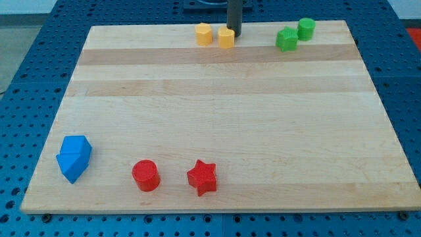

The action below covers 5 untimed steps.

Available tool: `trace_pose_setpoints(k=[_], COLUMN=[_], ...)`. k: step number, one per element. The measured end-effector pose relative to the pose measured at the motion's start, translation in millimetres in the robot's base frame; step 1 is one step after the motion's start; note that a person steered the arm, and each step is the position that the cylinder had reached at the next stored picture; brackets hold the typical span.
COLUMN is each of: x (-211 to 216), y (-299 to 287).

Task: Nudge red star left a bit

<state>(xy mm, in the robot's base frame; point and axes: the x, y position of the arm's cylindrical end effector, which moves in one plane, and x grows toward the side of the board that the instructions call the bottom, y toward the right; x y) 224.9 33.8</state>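
The red star (202, 177) lies near the view's bottom edge of the wooden board (217, 99), a little left of centre. A red cylinder (146, 176) stands just to its left, apart from it. My tip (234, 34) is at the view's top, touching or right beside the right side of a yellow block (226, 38), far from the red star. A second yellow block (204, 33) sits just left of that one.
A blue block (74, 158) of irregular shape lies at the view's bottom left. A green star-like block (287, 39) and a green cylinder (306, 28) sit at the view's top right. The board's edges drop to a blue perforated table.
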Motion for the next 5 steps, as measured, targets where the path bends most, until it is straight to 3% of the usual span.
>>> trace_pose_setpoints(k=[2,3,4,5], x=[46,154,203,194], y=[34,23,-41,-128])
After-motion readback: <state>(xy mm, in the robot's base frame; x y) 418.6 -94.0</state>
